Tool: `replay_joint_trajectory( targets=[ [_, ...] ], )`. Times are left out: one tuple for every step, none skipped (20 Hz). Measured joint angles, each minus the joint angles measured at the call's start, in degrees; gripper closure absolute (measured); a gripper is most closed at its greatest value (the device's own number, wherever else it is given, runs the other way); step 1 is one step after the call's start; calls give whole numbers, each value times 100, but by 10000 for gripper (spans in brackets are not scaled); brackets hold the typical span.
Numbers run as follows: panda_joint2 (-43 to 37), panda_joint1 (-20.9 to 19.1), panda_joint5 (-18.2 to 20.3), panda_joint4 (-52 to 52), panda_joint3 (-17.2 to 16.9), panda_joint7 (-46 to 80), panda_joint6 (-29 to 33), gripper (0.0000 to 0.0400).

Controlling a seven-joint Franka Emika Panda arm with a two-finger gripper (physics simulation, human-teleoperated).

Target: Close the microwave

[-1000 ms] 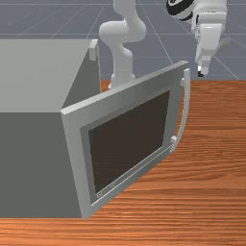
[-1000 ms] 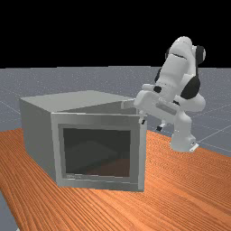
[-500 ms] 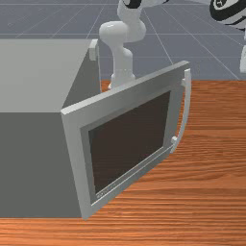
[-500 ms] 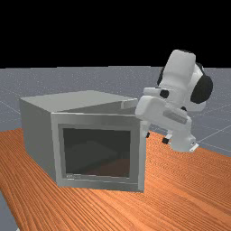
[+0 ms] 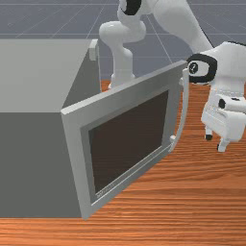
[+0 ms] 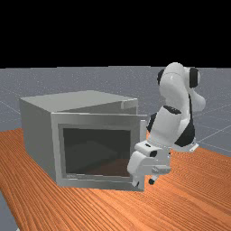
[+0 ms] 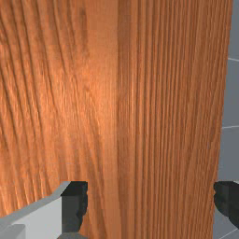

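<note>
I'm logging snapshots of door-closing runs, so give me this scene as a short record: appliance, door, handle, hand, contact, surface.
appliance: grey microwave, at the front view's left
door: microwave door, standing open
handle: curved door handle, on the door's free edge
hand: hand, open, at the front view's right of the handle
grasp: nothing between the fingers
surface: orange-brown wooden table

Open room is showing between the gripper (image 5: pixel 215 142) and the door handle (image 5: pixel 185 108) in the front view. The door (image 5: pixel 129 139) is jutting at an angle from the microwave (image 5: pixel 33 163), obstructing passage to its opening from the front view's near side. Bare table (image 5: pixel 206 197) is extending beyond the handle.
</note>
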Motion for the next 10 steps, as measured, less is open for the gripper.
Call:
replay_joint_trajectory(
  targets=[
    [-290, -1276, 970, -785, 1488, -2481, 720, 0],
    [-552, -1618, 1140, -1250, 1731, -2893, 905, 0],
    [-905, -787, 77, -1529, 594, -1511, 539, 0],
    [-1158, -1281, 458, -1929, 962, -2147, 779, 0],
    [-1339, -1607, 659, -2265, 1190, -2616, 926, 0],
    [-1510, -1940, 848, -2565, 1389, -3090, 1054, 0],
    [-1678, -2264, 947, -2836, 1520, -3566, 1121, 0],
    [-1823, -2949, 1905, -3208, 1961, -3973, 1572, 0],
    [-1930, -3066, 1351, -3226, 1836, -4614, 1233, 0],
    [-2032, -3354, 1184, -3311, 1767, -5029, 1152, 0]
  ],
)
